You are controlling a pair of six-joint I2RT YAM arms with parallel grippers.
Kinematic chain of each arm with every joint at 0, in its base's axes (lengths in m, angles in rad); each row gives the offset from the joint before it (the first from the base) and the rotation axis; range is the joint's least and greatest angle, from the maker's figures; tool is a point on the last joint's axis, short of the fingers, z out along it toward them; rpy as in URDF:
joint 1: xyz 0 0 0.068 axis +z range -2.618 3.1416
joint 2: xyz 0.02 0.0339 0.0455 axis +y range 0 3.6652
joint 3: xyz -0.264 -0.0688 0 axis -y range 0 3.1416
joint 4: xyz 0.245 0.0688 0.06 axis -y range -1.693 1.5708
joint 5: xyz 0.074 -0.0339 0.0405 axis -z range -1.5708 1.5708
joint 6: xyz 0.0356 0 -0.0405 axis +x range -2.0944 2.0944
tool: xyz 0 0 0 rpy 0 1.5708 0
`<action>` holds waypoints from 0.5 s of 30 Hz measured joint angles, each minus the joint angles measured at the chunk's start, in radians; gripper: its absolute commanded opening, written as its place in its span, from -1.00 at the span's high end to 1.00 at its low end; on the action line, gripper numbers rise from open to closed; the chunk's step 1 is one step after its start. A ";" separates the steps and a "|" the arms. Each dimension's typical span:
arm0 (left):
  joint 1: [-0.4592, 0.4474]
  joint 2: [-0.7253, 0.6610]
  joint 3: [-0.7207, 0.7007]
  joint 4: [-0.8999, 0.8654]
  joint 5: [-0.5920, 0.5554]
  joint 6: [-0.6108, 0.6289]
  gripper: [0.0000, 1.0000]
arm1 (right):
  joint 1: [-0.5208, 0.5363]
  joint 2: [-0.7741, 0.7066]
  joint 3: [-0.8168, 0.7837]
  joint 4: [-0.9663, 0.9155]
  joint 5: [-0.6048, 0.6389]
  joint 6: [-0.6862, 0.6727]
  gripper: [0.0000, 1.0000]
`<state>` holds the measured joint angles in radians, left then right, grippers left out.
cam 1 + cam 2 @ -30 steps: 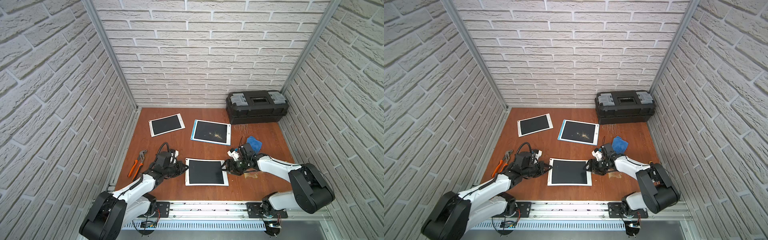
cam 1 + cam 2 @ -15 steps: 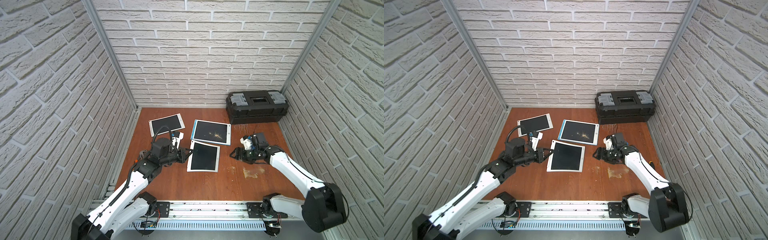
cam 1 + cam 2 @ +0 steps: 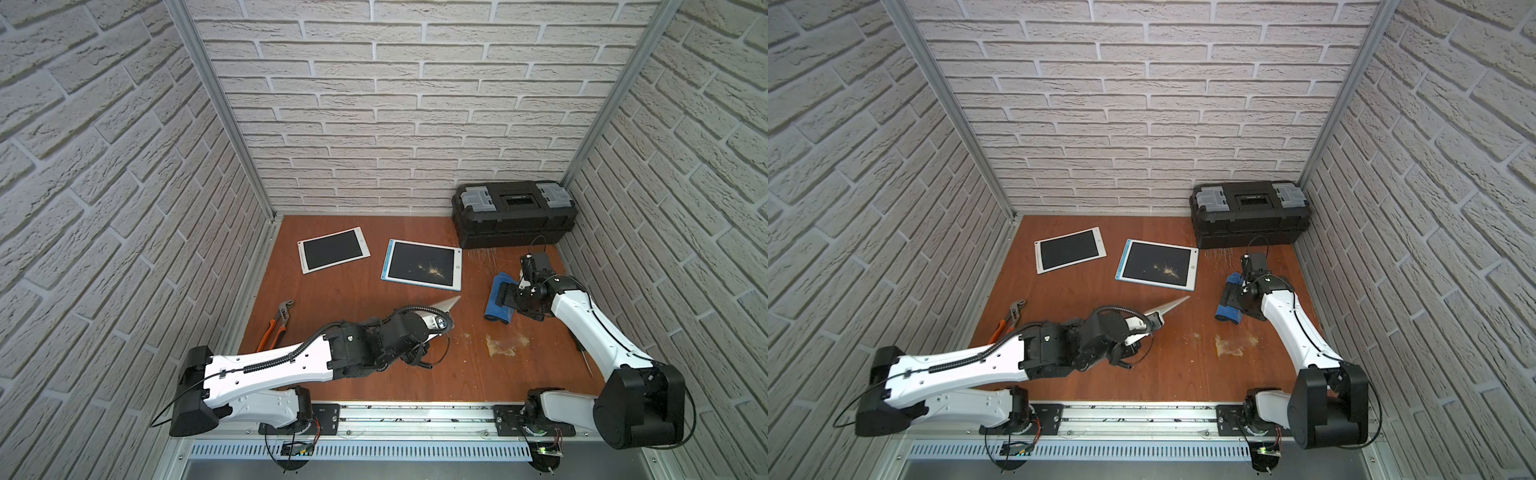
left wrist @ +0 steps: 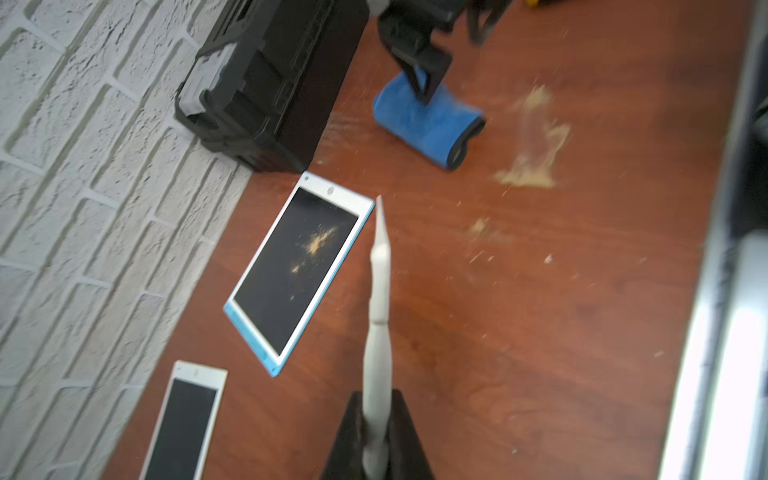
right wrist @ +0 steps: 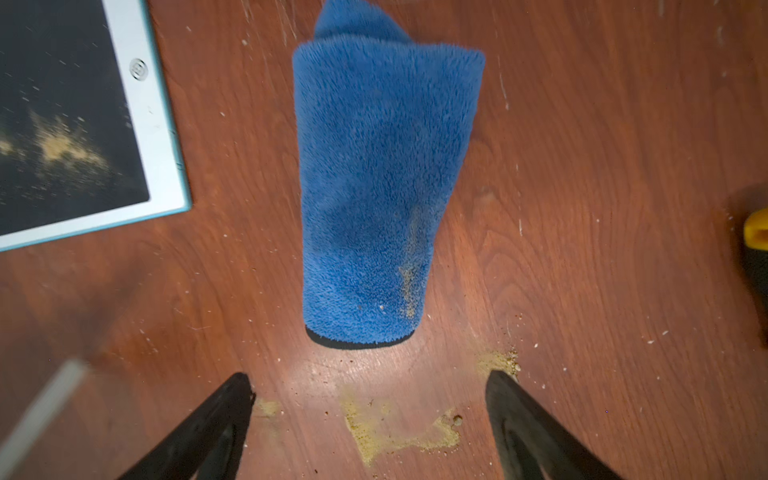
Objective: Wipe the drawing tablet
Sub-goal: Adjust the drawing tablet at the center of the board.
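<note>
Gripping a thin white-framed drawing tablet [image 4: 377, 291] edge-on in the left gripper [image 4: 376, 440], pinched tight on its near edge and raised off the brown wooden table [image 4: 540, 299]. Spread wide at the right gripper [image 5: 370, 386], with a folded blue fleece cloth [image 5: 374, 187] just ahead of the fingertips, untouched. Probably best to reach forward, straddle the cloth's near end, and close on the whole fold, clear of the tan sawdust [image 5: 395, 428] between the fingers.

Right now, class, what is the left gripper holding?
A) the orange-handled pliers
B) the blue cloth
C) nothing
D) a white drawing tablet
D: the left gripper is shut on the white drawing tablet, which shows edge-on between its fingers in the left wrist view.
</note>
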<state>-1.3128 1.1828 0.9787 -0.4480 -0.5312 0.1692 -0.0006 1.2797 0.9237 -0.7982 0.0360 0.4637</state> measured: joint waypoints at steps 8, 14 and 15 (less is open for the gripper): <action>-0.033 -0.057 -0.082 -0.023 -0.114 0.128 1.00 | -0.005 0.044 -0.001 0.012 0.036 0.015 -0.87; -0.129 -0.182 -0.222 0.051 -0.087 0.232 1.00 | -0.011 0.206 0.036 0.028 0.069 0.058 -0.86; -0.158 -0.204 -0.264 0.073 -0.084 0.262 1.00 | -0.012 0.228 0.043 0.030 0.074 0.065 -0.86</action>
<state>-1.4708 0.9787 0.7151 -0.3752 -0.6147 0.4316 -0.0124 1.5078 0.9665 -0.7685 0.1101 0.5285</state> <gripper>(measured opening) 0.111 0.934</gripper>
